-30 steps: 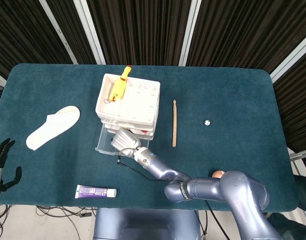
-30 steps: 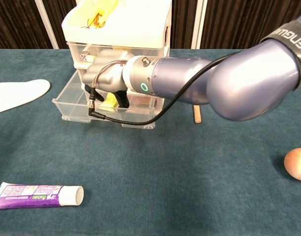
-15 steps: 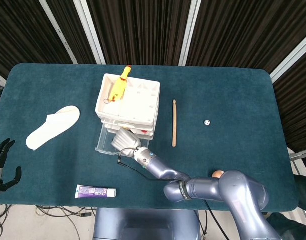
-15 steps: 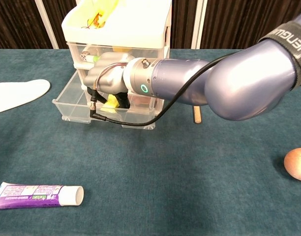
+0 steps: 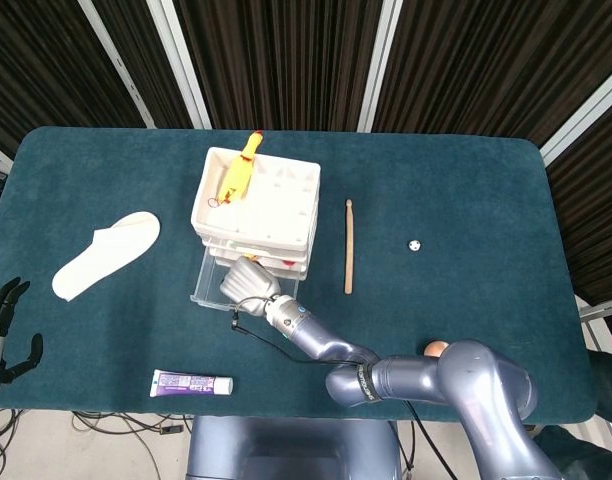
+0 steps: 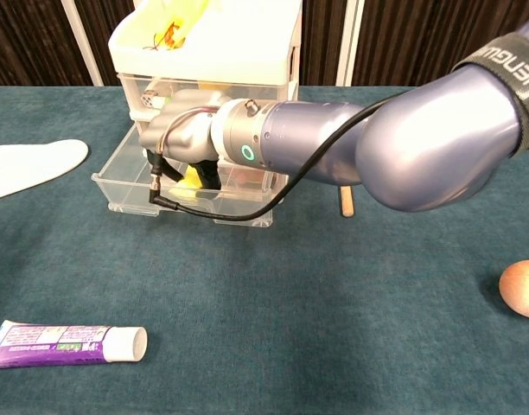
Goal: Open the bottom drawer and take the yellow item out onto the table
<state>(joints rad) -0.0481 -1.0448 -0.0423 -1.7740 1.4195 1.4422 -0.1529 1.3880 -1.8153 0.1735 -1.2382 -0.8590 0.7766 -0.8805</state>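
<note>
- The table (image 5: 466,200) is covered edge to edge in a dark teal cloth; behind its far edge hangs a dark ribbed curtain (image 5: 286,60) crossed by pale slanted posts.
- The right arm (image 6: 403,147) reaches across the near middle of the table toward the drawer unit.
- A white drawer unit (image 5: 256,210) stands left of centre toward the far edge, with a yellow rubber chicken (image 5: 238,172) lying on its top tray.
- The clear bottom drawer (image 6: 130,177) is pulled out toward the near edge.
- A white sock lies near the left edge.
- The right hand (image 6: 182,143) is down inside the open drawer, its fingers curled around the yellow item (image 6: 192,175), which shows only as a sliver beneath them and is still in the drawer.
- The left hand (image 5: 0,335) hangs off the table's near left corner, its dark fingers spread and holding nothing.
- A wooden drumstick (image 5: 349,245) lies right of the unit, pointing from far to near.
- A purple-and-white tube (image 6: 66,341) lies by the near edge.
- An egg-like tan object (image 6: 521,288) sits toward the near right corner.
- A small white ball (image 5: 414,244) rests right of centre.
</note>
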